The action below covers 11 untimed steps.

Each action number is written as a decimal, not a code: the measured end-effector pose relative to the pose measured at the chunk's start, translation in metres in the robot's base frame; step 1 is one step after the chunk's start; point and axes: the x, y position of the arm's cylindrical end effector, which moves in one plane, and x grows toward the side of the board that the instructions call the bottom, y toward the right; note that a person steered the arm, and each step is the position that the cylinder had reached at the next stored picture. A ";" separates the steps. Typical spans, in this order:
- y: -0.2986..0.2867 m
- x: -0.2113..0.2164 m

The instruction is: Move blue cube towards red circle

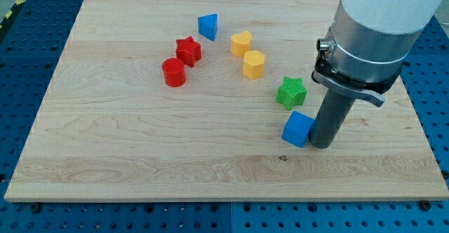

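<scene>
Bench [126,142]: wooden board on blue perforated surface. Arm [375,29]: enters from the view's 1 o'clock; it ends in a dark rod and carries no hand, so no open or closed state applies. My tip [322,144] rests on the bench, touching the blue cube [297,128] at its 3 o'clock side. Green star [291,92]: just beside the cube at 12 o'clock. Red circle [173,72]: well apart, at the cube's 10 o'clock, touching the red star [188,50]. Two yellow blocks [253,63] and a blue triangle [208,26] lie beyond.
</scene>
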 end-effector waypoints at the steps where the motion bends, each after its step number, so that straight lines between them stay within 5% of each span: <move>1: -0.018 -0.008; 6: -0.126 -0.032; 11: -0.093 -0.046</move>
